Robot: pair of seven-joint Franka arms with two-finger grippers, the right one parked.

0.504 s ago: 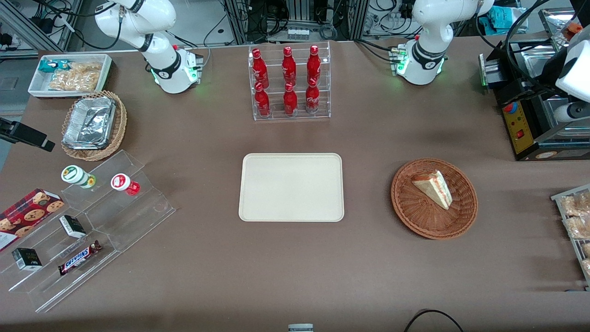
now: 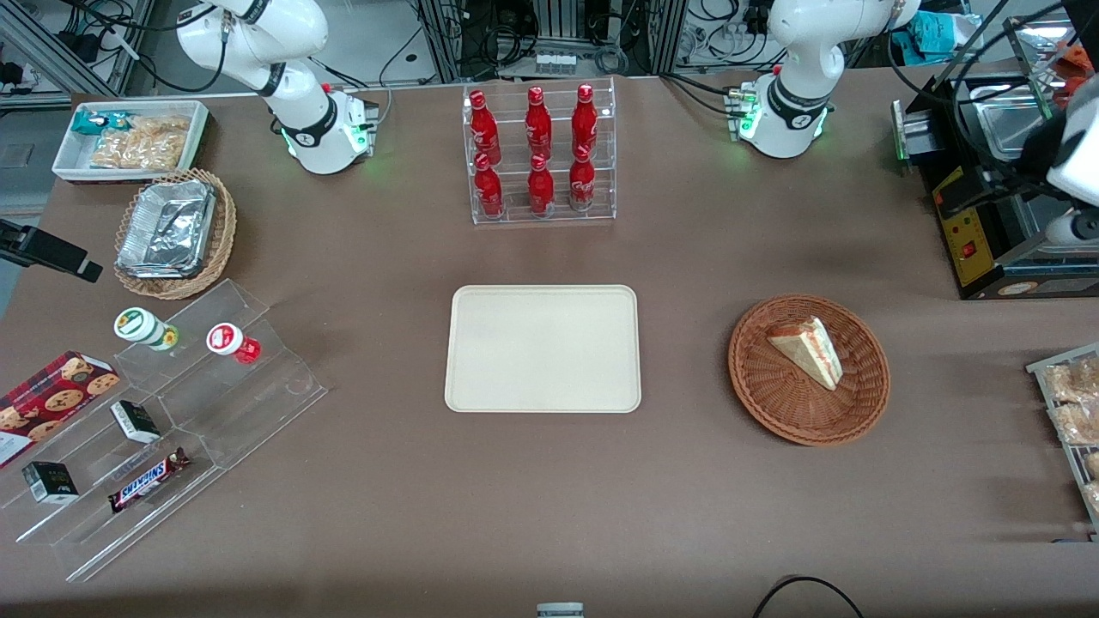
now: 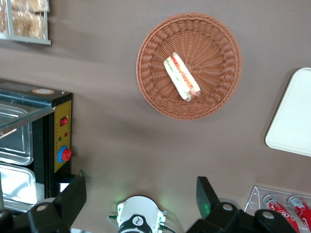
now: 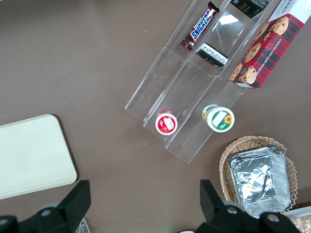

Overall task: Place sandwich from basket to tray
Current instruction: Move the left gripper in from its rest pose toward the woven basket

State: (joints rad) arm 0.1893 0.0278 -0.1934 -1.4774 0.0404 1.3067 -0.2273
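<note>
The sandwich (image 2: 807,350), a pale bread wedge with red and green filling, lies in the round reddish-brown wicker basket (image 2: 755,386). Both show in the left wrist view, the sandwich (image 3: 182,76) in the middle of the basket (image 3: 155,92). The cream tray (image 2: 543,348) lies flat and bare beside the basket, toward the parked arm's end; one end of the tray (image 3: 294,121) shows in the wrist view. My left gripper (image 3: 141,187) is open and empty, high above the table, farther from the front camera than the basket. Its hand (image 2: 1077,159) shows at the frame's edge.
A clear rack of red bottles (image 2: 541,154) stands farther from the front camera than the tray. A black machine with a red button (image 2: 970,223) stands at the working arm's end. A snack rack (image 2: 1069,403) is nearer. An acrylic stand (image 2: 215,403), a foil basket (image 2: 172,232) and a white bin (image 2: 129,137) lie toward the parked arm's end.
The left arm's hand has shifted slightly at the frame's edge, a little nearer to the front camera. The sandwich, basket and tray have not moved.
</note>
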